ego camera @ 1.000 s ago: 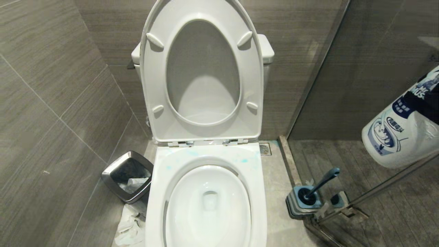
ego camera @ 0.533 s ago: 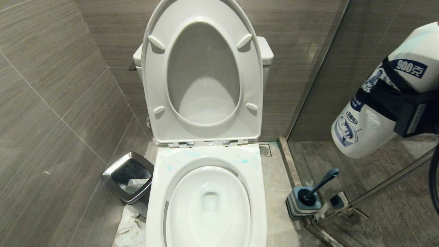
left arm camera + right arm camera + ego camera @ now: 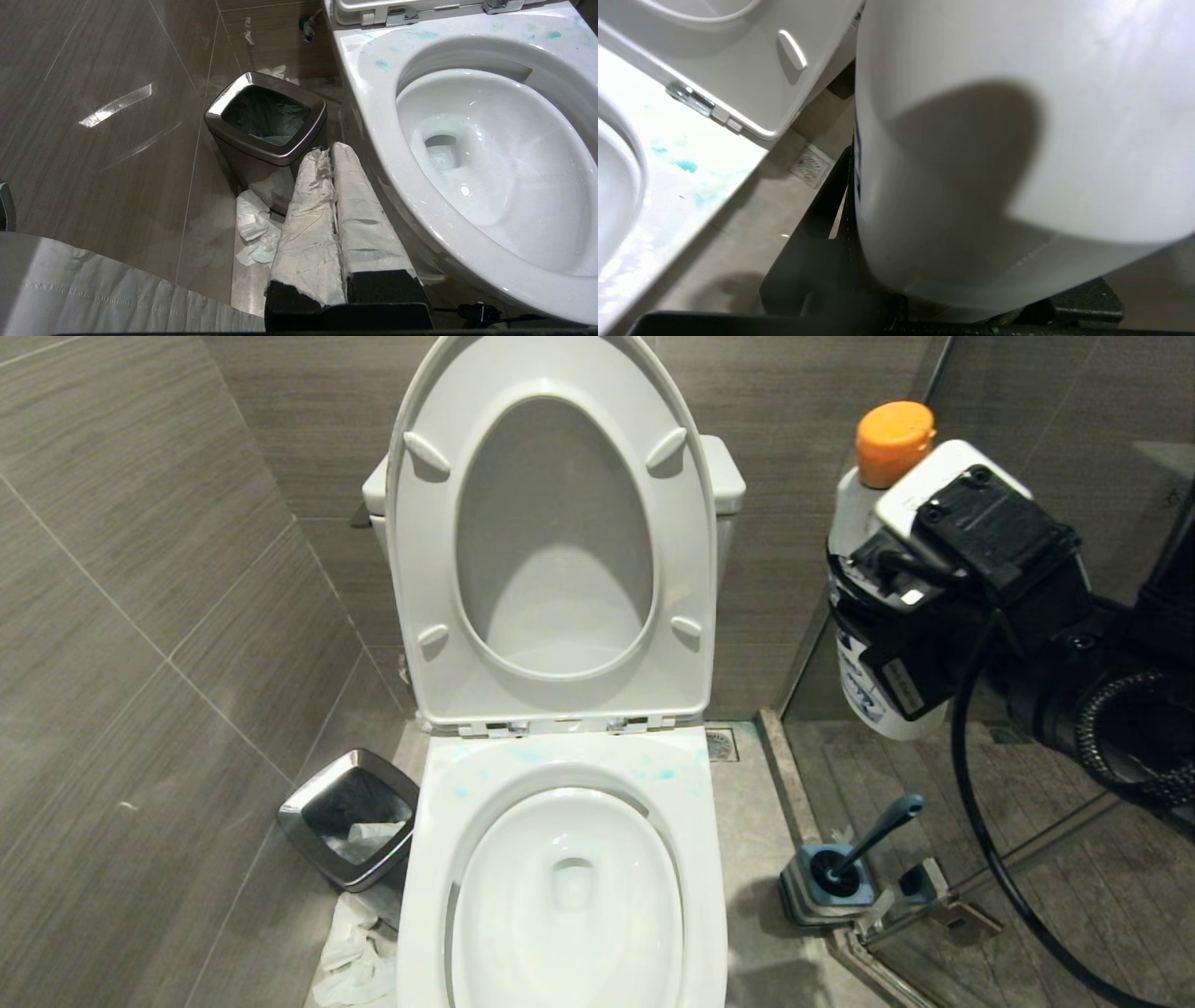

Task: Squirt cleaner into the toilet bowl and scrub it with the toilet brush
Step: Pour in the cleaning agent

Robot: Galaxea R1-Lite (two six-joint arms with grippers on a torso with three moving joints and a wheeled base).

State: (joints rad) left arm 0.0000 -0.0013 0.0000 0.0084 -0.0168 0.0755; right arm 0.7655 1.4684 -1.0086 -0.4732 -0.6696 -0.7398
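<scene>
Grey-tiled stall [image 3: 140, 616], toilet bowl [image 3: 565, 887] rim smeared blue-green

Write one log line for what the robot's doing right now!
right pincer: holds cleaner upright, right of toilet bowl | left pincer: shut, empty, beside bowl | toilet brush: in base

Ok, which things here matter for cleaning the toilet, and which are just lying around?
For the job: cleaner, held by the right gripper; toilet bowl; toilet brush in its base.

Lying about: steel bin; crumpled paper on the floor; floor drain.
</scene>
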